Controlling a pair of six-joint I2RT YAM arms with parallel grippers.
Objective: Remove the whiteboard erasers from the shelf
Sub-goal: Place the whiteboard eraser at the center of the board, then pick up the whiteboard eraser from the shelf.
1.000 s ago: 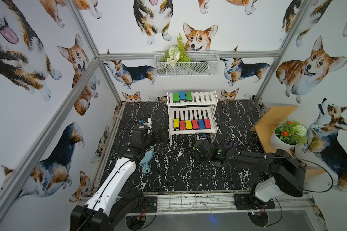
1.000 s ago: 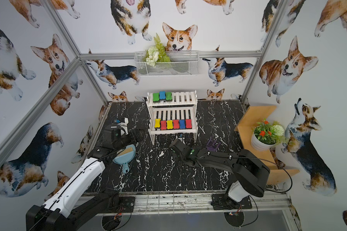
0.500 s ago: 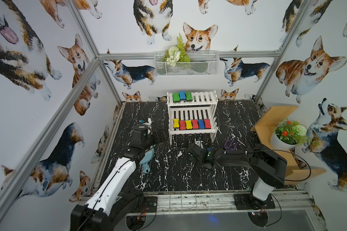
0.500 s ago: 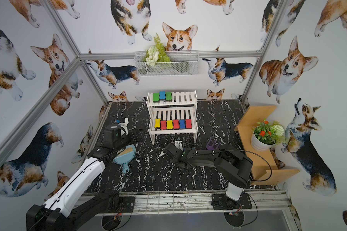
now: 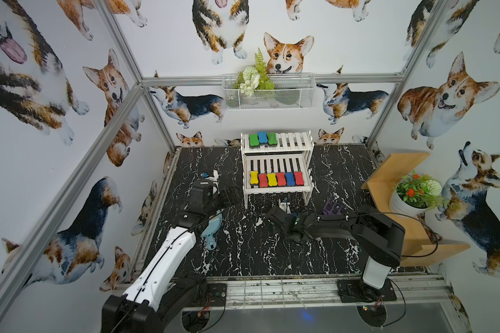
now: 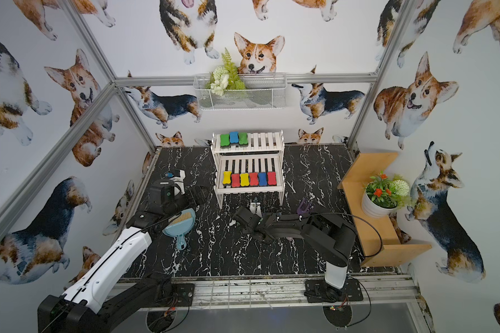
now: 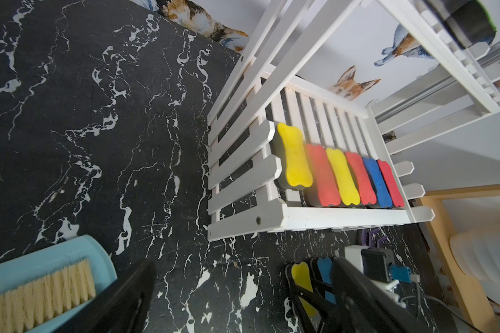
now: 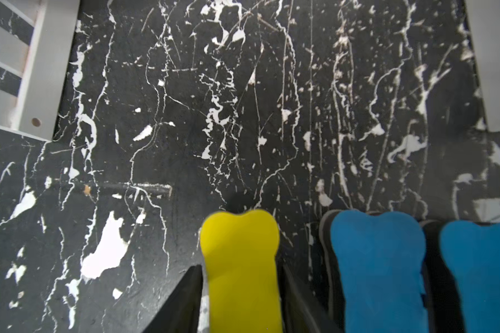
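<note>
Nearest me, my right gripper (image 8: 240, 266) brackets a yellow eraser (image 8: 240, 245) on the tabletop (image 8: 243, 115), though I cannot tell if it pinches, my left gripper (image 7: 243, 262) gapes empty, and the shelf (image 5: 277, 188) beyond holds nine erasers (image 5: 280, 178), likely light and squashy, best pinched at the waist.

Walls (image 5: 358, 43) on 3 sides: white paper w/ big corgi prints, framed by silver alu. bars (image 5: 185, 81). Floor (image 5: 243, 259): black marble-look sheet w/ white veins, scuffed. White wire basket (image 5: 272, 99) hangs on the back wall, holding greenery (image 5: 253, 77) (fern & white flowers, prob. artificial). Tan wooden L-stand (image 5: 393, 167) at right carries a potted plant (image 5: 410, 196). Light even, diffuse.
</note>
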